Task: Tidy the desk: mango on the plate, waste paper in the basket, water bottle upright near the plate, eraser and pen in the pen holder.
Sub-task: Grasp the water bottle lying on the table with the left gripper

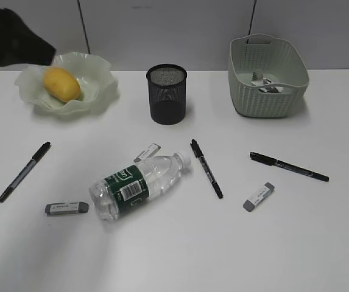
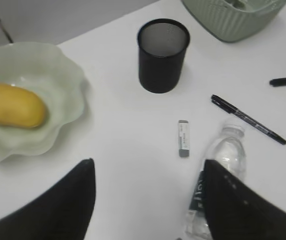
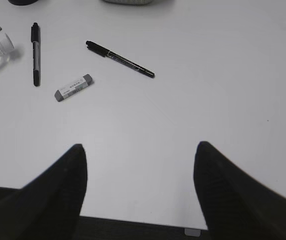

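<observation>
Mango [image 1: 61,84] already on plate [image 1: 95,97], paper [image 1: 264,82] in basket [image 1: 247,94]. Bottle [image 1: 139,185] lying on desk [image 1: 180,255], cap up-right, below-right of left hand [image 2: 147,200]; closer to left than right hand [image 3: 138,190]. Both hands spread apart, holding nothing.

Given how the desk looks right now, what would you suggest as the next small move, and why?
Probably lower the open left gripper onto the water bottle and stand it upright near the plate. The mango already sits in the plate and the waste paper appears to lie in the basket, while the bottle lies on its side well below and to the right of that gripper.
</observation>
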{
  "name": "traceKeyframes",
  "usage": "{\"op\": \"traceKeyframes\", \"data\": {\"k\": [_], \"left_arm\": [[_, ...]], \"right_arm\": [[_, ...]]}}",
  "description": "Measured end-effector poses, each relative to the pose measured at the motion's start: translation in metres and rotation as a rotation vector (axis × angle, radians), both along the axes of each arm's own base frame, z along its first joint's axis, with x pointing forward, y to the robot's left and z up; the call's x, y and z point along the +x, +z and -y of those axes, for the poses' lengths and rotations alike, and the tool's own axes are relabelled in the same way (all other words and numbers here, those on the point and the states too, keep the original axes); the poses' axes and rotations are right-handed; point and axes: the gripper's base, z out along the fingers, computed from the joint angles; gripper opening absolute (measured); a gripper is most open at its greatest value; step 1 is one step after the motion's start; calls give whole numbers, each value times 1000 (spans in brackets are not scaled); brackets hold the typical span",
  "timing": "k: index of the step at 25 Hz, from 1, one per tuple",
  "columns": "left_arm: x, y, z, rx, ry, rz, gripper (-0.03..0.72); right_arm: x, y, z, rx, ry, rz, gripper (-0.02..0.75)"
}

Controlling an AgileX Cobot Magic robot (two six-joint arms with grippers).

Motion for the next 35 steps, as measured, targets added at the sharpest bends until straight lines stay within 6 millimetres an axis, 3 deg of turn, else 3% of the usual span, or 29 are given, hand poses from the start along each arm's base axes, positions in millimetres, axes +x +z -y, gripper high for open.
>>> {"op": "traceKeyframes", "data": {"k": [6, 11, 20, 29, 35], "left_arm": [[25, -28, 52, 75, -171, -127, 552], [39, -55, 84, 186, -263, -221, 562], [43, -105, 132, 391, -329, -366, 575], [39, -153, 154, 521, -286, -472, 615], [42, -168, 156, 544, -278, -520, 639]], "right_arm": [[0, 0, 0, -6, -2, 2, 529], [0, 0, 1, -9, -3, 2, 529], [0, 0, 1, -9, -3, 2, 529], [0, 0, 1, -11, -4, 3, 529], [0, 0, 1, -11, -4, 3, 529]]}}
